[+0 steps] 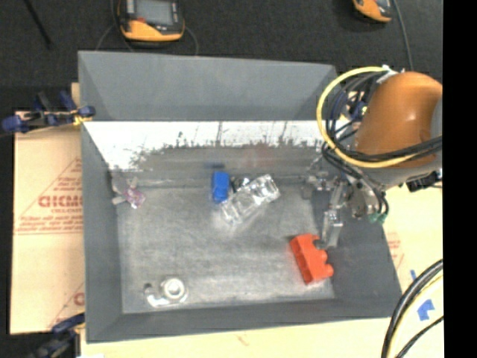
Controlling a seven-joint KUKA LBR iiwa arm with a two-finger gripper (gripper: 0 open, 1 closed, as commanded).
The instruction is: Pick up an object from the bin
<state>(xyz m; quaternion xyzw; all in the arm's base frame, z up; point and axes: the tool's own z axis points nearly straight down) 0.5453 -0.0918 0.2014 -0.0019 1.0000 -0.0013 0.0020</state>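
Observation:
My gripper hangs low at the bin's right side, its fingertips just above the upper right end of a red block. That red block is chunky with a notched edge and lies on the bin floor near the front right. Nothing shows between the fingers. A crumpled clear plastic piece lies in the middle of the bin toward the back, left of my gripper. A small blue block sits against its left side.
A small white and silver round fitting lies at the front left corner. A tiny pinkish clear item rests near the left wall. The arm with its orange cover and cables overhangs the bin's right rim.

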